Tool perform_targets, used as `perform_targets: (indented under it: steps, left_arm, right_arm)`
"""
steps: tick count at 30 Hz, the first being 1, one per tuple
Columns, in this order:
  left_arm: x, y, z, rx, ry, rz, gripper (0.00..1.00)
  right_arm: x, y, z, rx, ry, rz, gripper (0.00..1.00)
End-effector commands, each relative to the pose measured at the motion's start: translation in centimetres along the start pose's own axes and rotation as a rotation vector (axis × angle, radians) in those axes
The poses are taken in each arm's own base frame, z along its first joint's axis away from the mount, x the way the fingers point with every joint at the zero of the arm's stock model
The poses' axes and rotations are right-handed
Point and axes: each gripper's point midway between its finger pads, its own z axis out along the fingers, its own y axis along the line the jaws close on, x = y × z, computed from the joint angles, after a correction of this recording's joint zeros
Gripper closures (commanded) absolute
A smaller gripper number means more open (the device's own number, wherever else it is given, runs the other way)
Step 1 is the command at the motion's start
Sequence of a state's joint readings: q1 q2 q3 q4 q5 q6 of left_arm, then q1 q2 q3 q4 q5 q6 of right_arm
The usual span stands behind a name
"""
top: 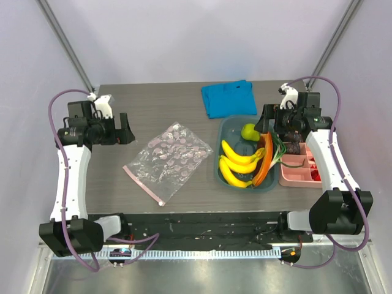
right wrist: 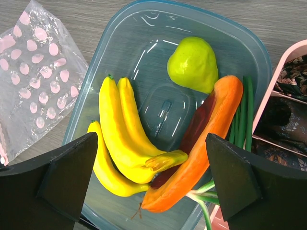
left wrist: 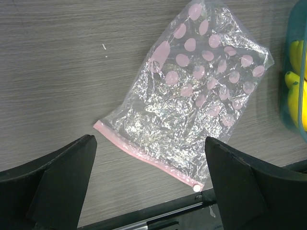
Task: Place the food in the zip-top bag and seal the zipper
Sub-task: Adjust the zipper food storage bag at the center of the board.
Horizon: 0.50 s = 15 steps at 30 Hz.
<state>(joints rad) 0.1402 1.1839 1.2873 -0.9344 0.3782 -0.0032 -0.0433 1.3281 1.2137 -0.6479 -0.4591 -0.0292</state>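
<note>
The zip-top bag [top: 171,158] lies flat and empty on the table, its pink zipper [left wrist: 144,154] toward the near edge with the white slider [left wrist: 196,188] at one end. The food sits in a teal tub [top: 223,131]: banana bunch [right wrist: 122,129], orange carrot, dark red item, green pear-like fruit [right wrist: 194,64] and green onion stalk [right wrist: 242,120]. My left gripper [top: 120,129] hangs open above the table left of the bag, holding nothing. Over the tub's right side my right gripper [top: 269,120] is open too, with nothing between its fingers.
A blue folded cloth [top: 228,98] lies behind the tub. A pink divided tray [top: 297,177] with small dark and red pieces stands right of the tub, touching it. The table's near edge and a black rail [left wrist: 158,208] run just below the bag's zipper.
</note>
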Motion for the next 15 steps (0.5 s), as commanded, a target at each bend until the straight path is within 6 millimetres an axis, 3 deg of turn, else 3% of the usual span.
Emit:
perform_targets:
  steps: [1,10,11,15]
  left_arm:
    - [-1.3,-0.1,-0.5,0.004,-0.053,0.092,0.0]
    - [-1.8,-0.5,1.5,0.032,0.022,0.297,0.0]
    - [-1.6,-1.6,2.0,0.052,0.045,0.352,0.0]
    - [-0.9,-3.0,5.7,0.053,0.152,0.572,0.0]
  right_arm:
    - [-1.8,0.8,-1.1,-0.019,-0.077,-0.055,0.0]
    - [-1.1,0.6,-0.4,-0.026,-0.061,-0.042,0.0]
    - [-0.9,0.5,-0.3,-0.026,-0.057,-0.04,0.0]
    - [-0.4,0.4,0.1,-0.03,-0.043,-0.03,0.0]
